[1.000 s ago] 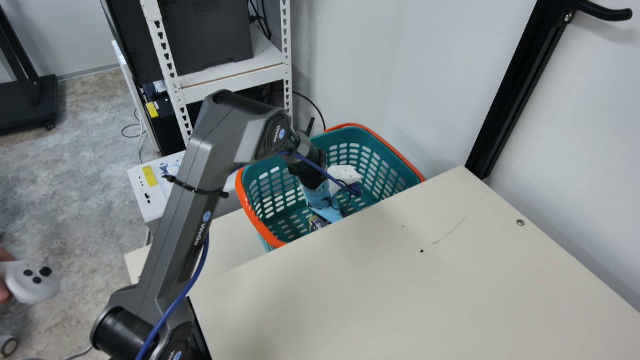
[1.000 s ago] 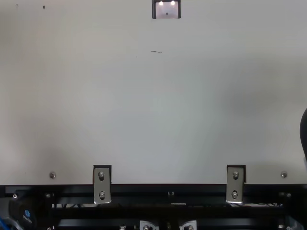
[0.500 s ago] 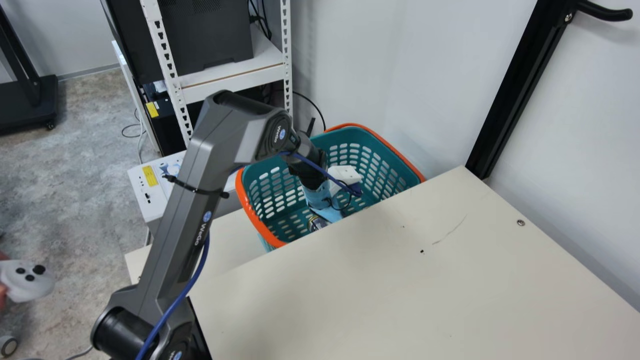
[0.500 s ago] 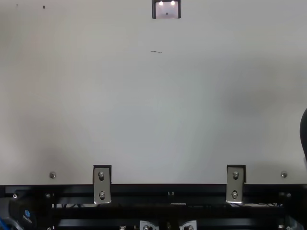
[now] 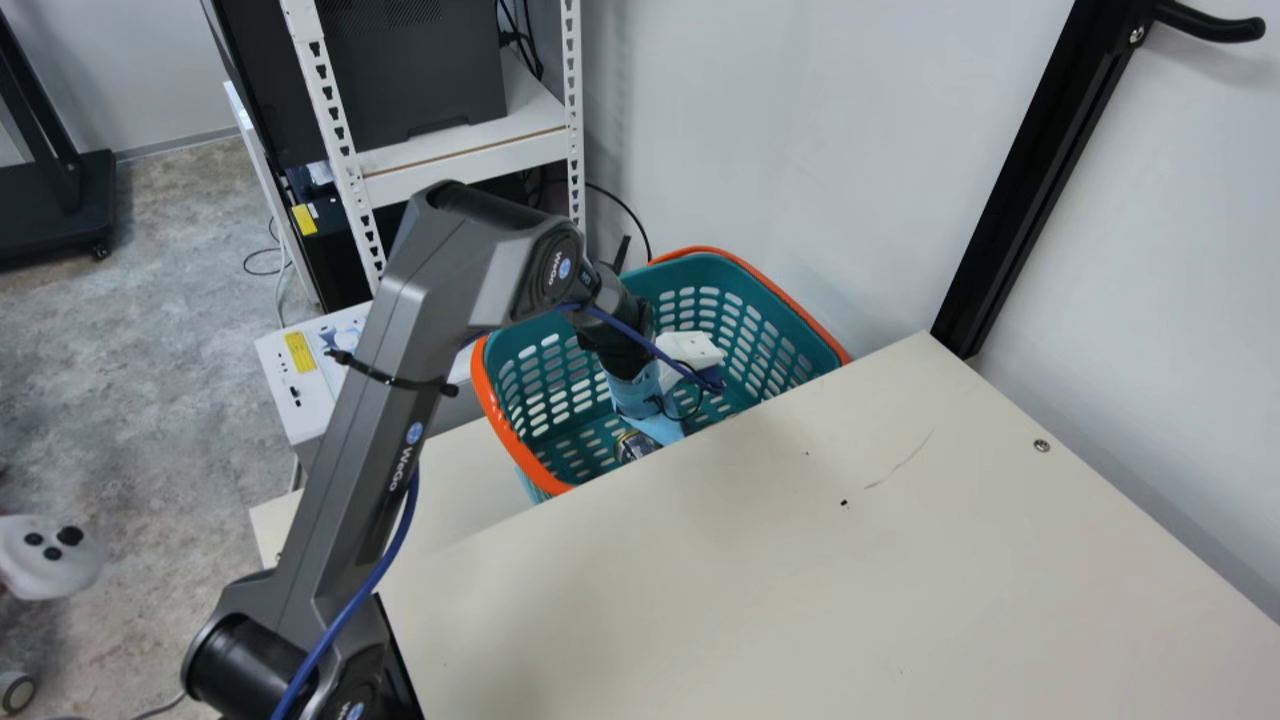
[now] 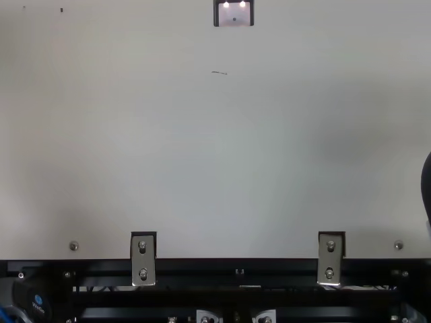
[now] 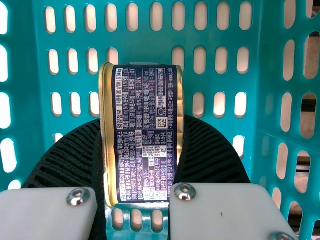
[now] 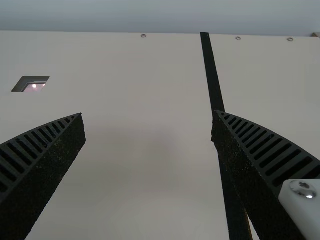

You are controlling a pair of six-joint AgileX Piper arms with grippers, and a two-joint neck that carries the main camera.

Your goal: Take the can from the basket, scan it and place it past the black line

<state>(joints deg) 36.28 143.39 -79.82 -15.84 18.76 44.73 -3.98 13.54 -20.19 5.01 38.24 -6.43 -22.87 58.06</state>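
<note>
Can, mid-frame, sits pinched rim to rim by my left end effector. My right end effector is spread.

Basket common to high, oblique main view and close left wrist view

In the main view, the edge of the table conceals the table-side wall of the basket, part of the can and the fingertips of the left gripper. In the top view, the picture's far edge truncates the lit window, and its right edge truncates an unidentifiable dark part. In the right wrist view, the right gripper partly covers the black line.
</note>
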